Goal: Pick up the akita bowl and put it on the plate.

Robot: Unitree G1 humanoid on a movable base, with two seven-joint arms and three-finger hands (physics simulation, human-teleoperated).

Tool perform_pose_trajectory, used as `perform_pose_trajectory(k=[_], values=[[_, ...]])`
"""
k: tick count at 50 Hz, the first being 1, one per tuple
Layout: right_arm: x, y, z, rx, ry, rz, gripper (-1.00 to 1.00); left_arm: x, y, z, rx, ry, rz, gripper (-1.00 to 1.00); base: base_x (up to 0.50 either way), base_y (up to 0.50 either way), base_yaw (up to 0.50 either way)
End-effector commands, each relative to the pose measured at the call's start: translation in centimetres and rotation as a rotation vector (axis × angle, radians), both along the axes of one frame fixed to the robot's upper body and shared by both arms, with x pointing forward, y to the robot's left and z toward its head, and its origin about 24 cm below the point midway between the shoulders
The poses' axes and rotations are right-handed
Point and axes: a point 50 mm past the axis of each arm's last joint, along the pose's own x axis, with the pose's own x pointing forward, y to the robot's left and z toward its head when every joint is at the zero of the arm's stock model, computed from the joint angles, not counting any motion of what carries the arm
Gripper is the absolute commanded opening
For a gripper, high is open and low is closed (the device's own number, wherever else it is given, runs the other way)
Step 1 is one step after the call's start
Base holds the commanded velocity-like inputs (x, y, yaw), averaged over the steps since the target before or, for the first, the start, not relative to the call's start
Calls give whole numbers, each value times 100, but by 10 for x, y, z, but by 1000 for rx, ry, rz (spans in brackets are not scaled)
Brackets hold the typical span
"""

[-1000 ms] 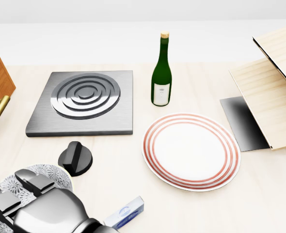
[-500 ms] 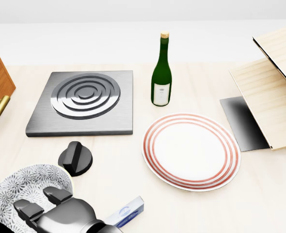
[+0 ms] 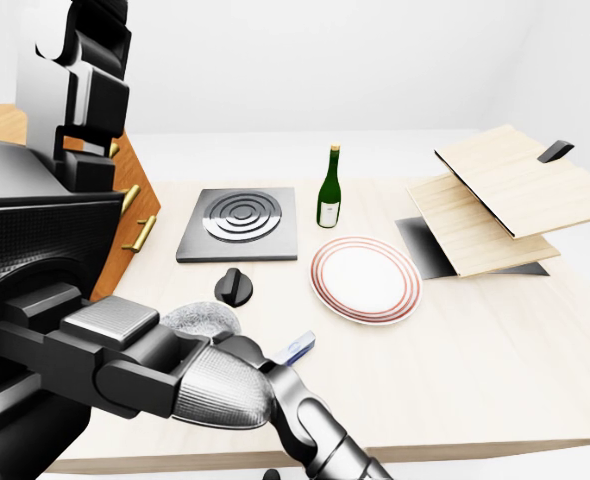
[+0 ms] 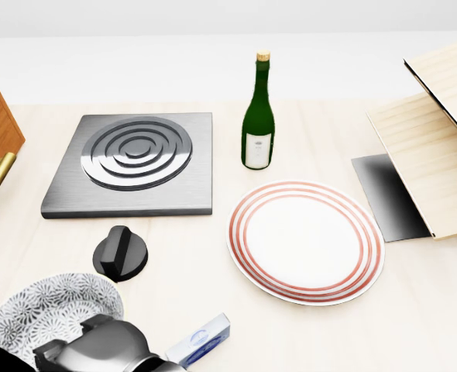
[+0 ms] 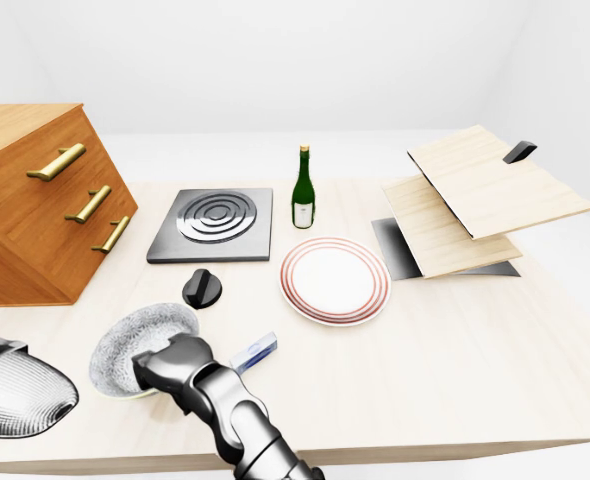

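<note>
In a bare white room (image 5: 275, 60), the bowl (image 5: 135, 338) is near the pale wooden surface (image 5: 455, 375)'s bottom-left edge in the right-eye view. Fingers of the right hand (image 5: 171, 368) grasp its rim, well apart from the plate (image 5: 334, 280).

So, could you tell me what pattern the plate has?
The plate is white with red concentric rings near its rim; the head view shows it best.

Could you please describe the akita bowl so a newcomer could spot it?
Start at the grey stove plate in the head view's upper left and go down past the black knob. The bowl sits at the bottom left, by the robot hand; only it has a grey-and-white floral pattern.
</note>
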Motion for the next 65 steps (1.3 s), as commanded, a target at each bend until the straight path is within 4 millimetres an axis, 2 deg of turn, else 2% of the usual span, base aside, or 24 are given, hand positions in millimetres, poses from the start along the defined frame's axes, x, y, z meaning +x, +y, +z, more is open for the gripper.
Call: perform_pose_trajectory(k=[1,11,16,26,34,40,47,49,54,59,65], values=[[-24,-2,15,36,3,53,-100,0,-1,0,18,11,-2,96,0,0,0],[-52,1,37,130,-27,152,-100,0,-1,0,23,15,-3,96,0,0,0],[-59,4,47,172,-53,185,-100,0,-1,0,23,14,-1,95,0,0,0],[-68,13,93,366,-190,217,-100,0,-1,0,26,17,-4,95,0,0,0],[-51,10,110,374,-289,155,-100,0,-1,0,26,18,-4,95,0,0,0],[-32,2,111,346,-295,96,-100,0,-1,-1,22,16,-2,95,0,0,0],[-4,-19,105,296,-276,9,-100,1,-1,-1,26,18,2,95,0,0,0],[13,-38,107,286,-255,-39,-100,1,-1,-2,28,21,2,95,0,0,0],[35,-61,113,255,-269,-104,-100,1,-1,-3,24,22,8,95,0,0,0],[43,-64,127,248,-302,-112,-100,1,-1,-2,25,18,6,96,0,0,0],[57,-74,130,240,-307,-142,-100,2,-1,-4,29,26,10,95,0,0,0]])
